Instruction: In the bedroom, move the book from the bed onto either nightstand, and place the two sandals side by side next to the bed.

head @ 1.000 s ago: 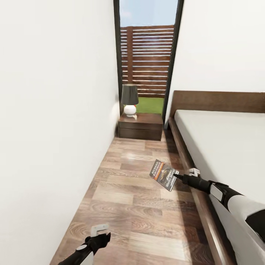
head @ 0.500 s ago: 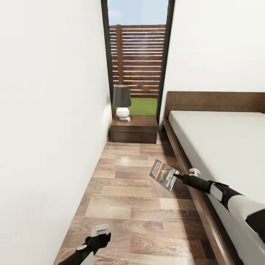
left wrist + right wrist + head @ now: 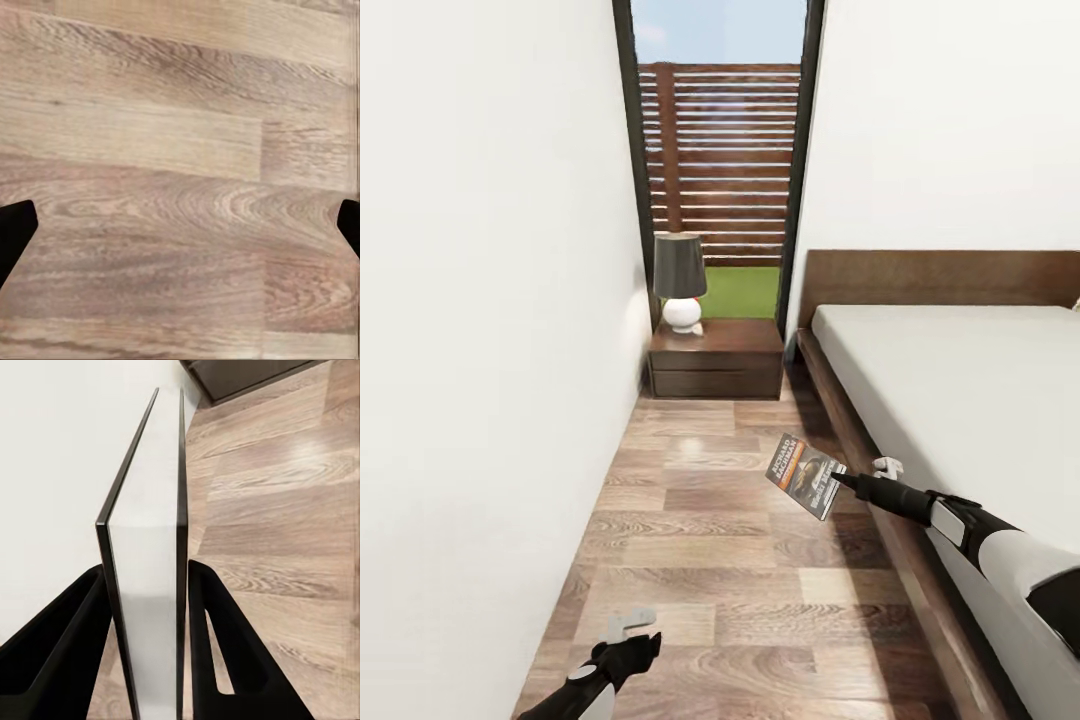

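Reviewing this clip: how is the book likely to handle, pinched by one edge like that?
The book looks thin and light, so the right pincer probably carries it easily. Its pages stay flat between the fingers, suggesting fair stiffness, though it may sag. Held by one edge, it could pivot or slip when set on the nightstand.

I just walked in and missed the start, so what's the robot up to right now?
The right gripper has its jaws shut on the book, holding it in the air over the wood floor beside the bed. Ahead, by the window, stands the nightstand with its lamp. The left gripper hangs open and empty, low over the floor.
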Motion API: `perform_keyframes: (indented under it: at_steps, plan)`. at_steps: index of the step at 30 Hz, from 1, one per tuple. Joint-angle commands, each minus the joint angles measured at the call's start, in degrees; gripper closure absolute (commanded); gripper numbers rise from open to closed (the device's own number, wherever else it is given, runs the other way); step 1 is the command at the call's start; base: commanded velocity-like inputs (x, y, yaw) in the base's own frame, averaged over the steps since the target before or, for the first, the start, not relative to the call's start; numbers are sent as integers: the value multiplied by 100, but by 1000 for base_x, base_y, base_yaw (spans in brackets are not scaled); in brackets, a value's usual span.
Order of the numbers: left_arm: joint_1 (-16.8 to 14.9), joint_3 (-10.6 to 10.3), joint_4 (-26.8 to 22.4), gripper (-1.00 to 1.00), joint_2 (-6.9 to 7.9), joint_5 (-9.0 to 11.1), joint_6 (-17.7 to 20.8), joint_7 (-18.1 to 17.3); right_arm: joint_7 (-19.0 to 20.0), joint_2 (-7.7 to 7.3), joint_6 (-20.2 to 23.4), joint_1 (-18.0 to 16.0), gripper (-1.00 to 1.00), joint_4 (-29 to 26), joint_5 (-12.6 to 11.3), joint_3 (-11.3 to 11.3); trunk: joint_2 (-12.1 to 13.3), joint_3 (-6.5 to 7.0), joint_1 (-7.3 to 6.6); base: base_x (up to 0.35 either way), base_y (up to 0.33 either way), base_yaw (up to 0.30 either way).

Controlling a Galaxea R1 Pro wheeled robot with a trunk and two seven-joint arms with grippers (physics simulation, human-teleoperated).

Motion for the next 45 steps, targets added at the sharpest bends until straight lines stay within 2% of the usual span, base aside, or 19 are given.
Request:
perform_keyframes:
  at_steps: [1, 8, 37, 45]
  plan:
    - [0, 0, 0, -100, 0, 0, 0, 1, -1, 0, 2, -1, 100, -3, -10, -49, 0, -2, 0, 332, 4, -248]
    - [0, 0, 1, -100, 0, 0, 0, 1, 2, 0, 2, -1, 100, -8, -10, -49, 0, -7, 0, 332, 1, -107]
    - [0, 0, 3, -100, -2, 0, 0, -5, -3, -7, -12, -1, 100, -52, -10, -49, 0, -7, 0, 332, 0, -1]
    - [0, 0, 0, -100, -43, -8, 0, -6, -4, -9, 168, -1, 100, -112, -21, -65, 0, -7, 0, 332, 0, 0]
